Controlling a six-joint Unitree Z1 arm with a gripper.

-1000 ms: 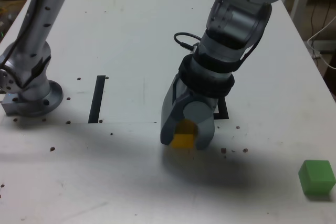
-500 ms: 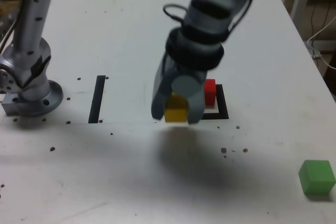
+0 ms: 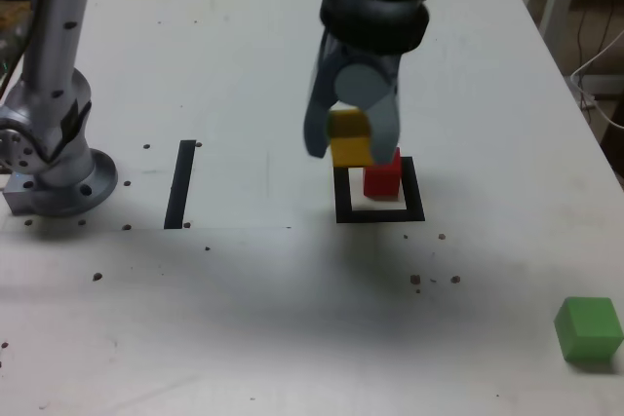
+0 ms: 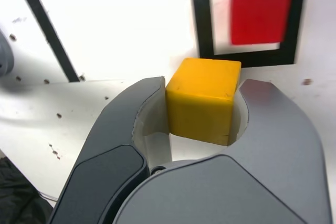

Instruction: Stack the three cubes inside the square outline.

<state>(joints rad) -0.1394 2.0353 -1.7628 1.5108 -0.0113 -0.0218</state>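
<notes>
So the yellow cube (image 4: pixel 202 100) is a warm orangey yellow, brighter on top, with crisp edges, and it's clamped between the jaws (image 3: pixel 351 138) up above the table (image 3: pixel 234 328). The plain matte red cube (image 3: pixel 382 177) sits inside the thick black square outline (image 3: pixel 413 189), white showing around it. Green cube's (image 3: pixel 589 329) on the table at the exterior view's right, lighter on top.

The yellow cube (image 4: pixel 202 100) hung tilted above the counter. The red cube (image 3: pixel 382 177) sat inside the black square outline (image 3: pixel 414 190). The green cube (image 3: pixel 589 329) lay well apart.
</notes>
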